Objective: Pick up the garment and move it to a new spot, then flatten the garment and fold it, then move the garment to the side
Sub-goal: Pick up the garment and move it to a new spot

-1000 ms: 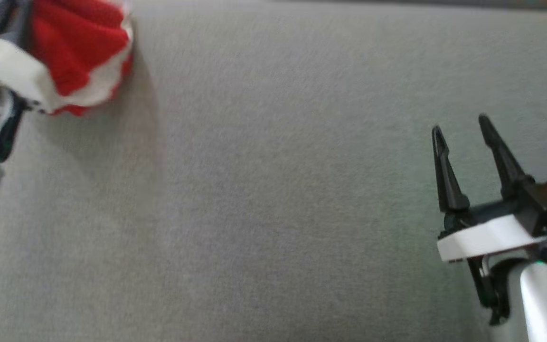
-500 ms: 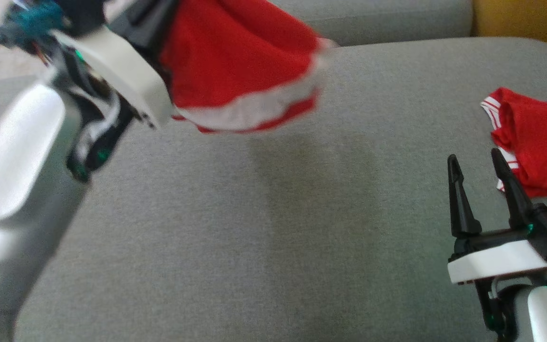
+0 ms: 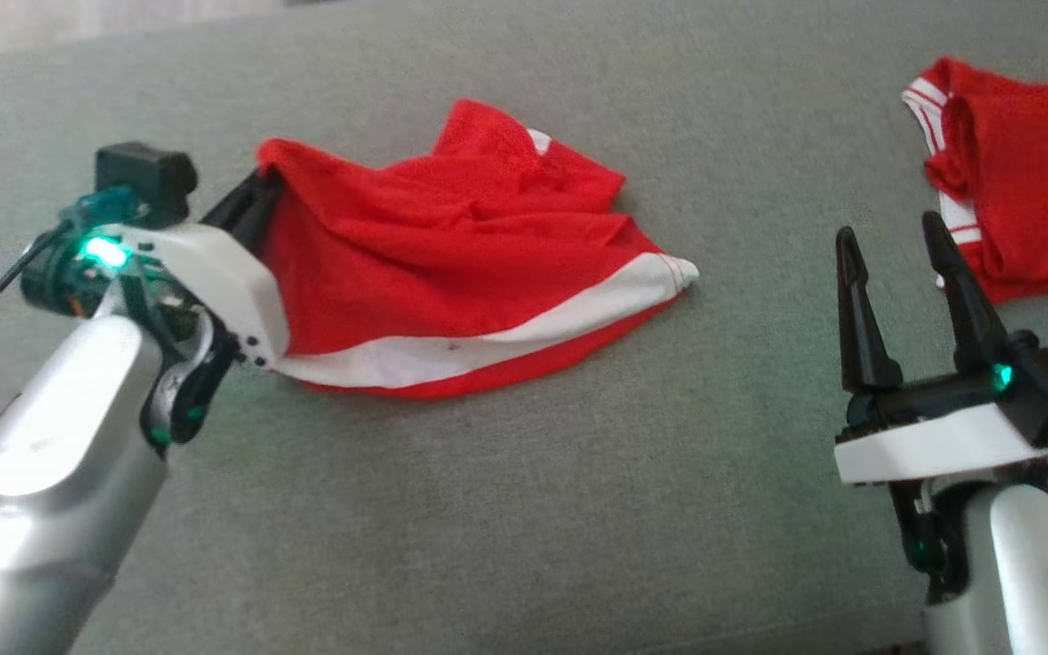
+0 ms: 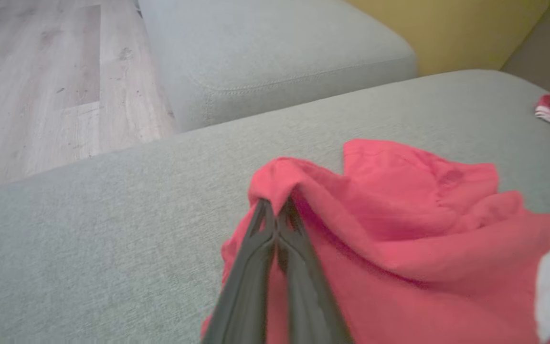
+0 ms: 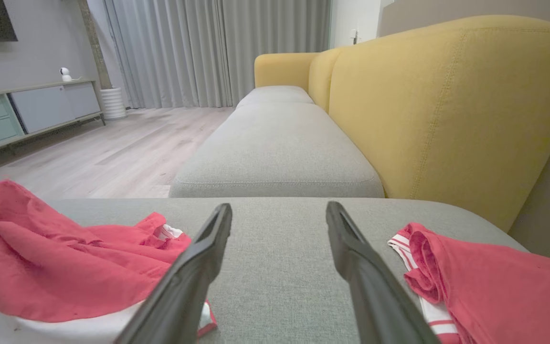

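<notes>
**A:** Living room, grey sofa [image 3: 524,528]. The left end effector [image 4: 275,215] is clamped on a corner of the garment [image 3: 451,273]. Can you see it from there?

**B:** Yes. It's red cloth with 1 white band along the near edge. Most of it lies crumpled on the seat, left of centre. The pinched corner, at the cloth's left end, is lifted.

**A:** And the fingers?

**B:** The 2 dark fingers [image 4: 256,267] are pressed together, with a fold of red bunched over their tips.

**A:** What about the right end effector [image 3: 888,232]?

**B:** It's spread wide and holding nothing. Its 2 fingers point out over bare grey fabric at the lower right. It sits between the garment's white-tipped right corner and a 2nd red piece [image 3: 1024,200], well apart from that corner.

**A:** Describe that 2nd piece.

**B:** It's red as well, with thin white stripes along 1 edge. It lies on the same seat at the far right and looks folded over on itself. It is near the right end effector's outer finger, and I see no contact.

**A:** And the background?

**B:** A yellow backrest [image 5: 447,110] runs along the sofa's far side. Another grey cushion [image 5: 280,143] lies beyond this one. There's a pale wood floor [image 4: 41,86] and grey curtains [image 5: 184,48] at the end of the room.
</notes>
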